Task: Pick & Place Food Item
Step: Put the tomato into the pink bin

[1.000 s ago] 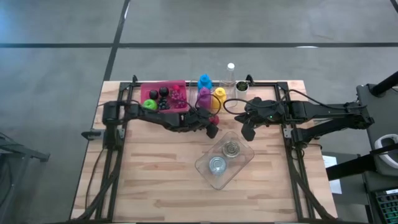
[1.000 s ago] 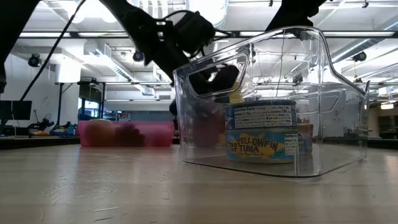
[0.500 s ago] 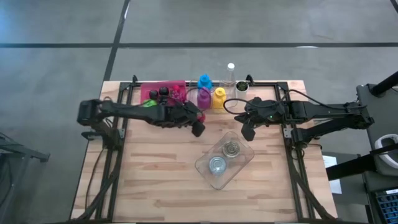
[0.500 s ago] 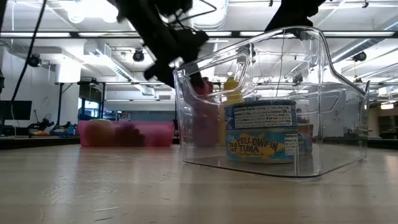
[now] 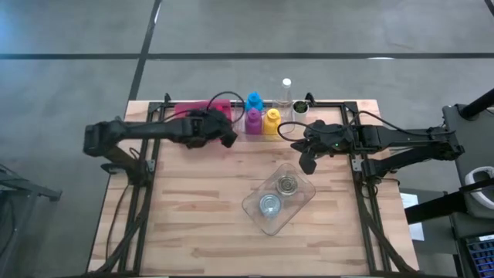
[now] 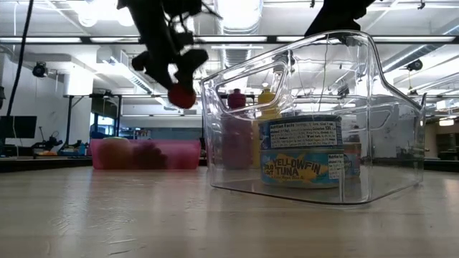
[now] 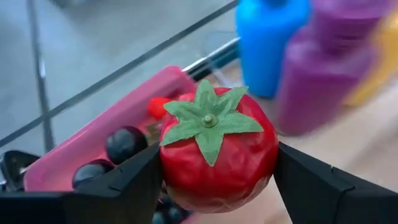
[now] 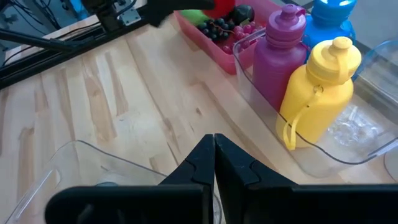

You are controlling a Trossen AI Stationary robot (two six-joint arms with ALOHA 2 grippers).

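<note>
My left gripper (image 5: pixel 228 139) is shut on a red toy tomato with a green leaf cap (image 7: pixel 217 149). It hangs in the air over the right end of the pink tray (image 7: pixel 81 149), which holds dark grapes and other fruit. In the low view the tomato (image 6: pixel 182 97) shows left of the clear bin (image 6: pixel 315 122). That bin (image 5: pixel 279 197) stands mid-table with two cans in it. My right gripper (image 5: pixel 307 164) is shut and hovers just beyond the bin's far right side. My left gripper pinches the tomato's round body between its two fingers (image 7: pixel 118 186), one on each side (image 7: pixel 171 162), with the leaf cap facing the wrist camera. The fingers come slanting down from the table's left. The tomato is lifted clear, above the tray's end.
Blue (image 5: pixel 254 101), purple (image 5: pixel 253 120) and yellow (image 5: pixel 272 120) bottles stand in a clear tray at the far edge, right of the pink tray, with a clear bottle (image 5: pixel 286 89) and a small white pot with a dark green plant beside them. Bare wood lies along the near half.
My left gripper has carried the tomato from beside the clear bin's far left corner toward the table's far left, rising a little. It now stands over the pink tray's right end. The right arm has kept still.
</note>
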